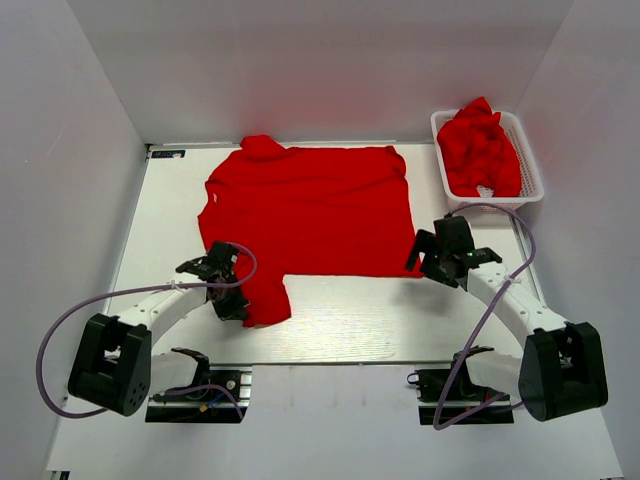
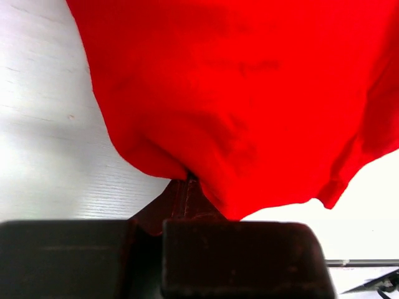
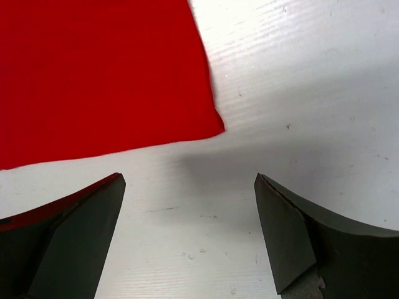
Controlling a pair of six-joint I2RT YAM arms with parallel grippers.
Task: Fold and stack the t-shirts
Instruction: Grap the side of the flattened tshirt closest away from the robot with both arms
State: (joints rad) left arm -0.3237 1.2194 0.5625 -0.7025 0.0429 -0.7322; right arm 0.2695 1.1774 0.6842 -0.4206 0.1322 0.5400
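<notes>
A red t-shirt lies spread on the white table, with one flap hanging toward the near left. My left gripper is shut on that flap's edge; in the left wrist view the cloth bunches where it enters the closed fingers. My right gripper is open and empty just off the shirt's near right corner, which lies flat on the table a little ahead of the spread fingertips.
A white basket at the back right holds a heap of crumpled red shirts. White walls enclose the table on the left, back and right. Bare table lies in front of the shirt.
</notes>
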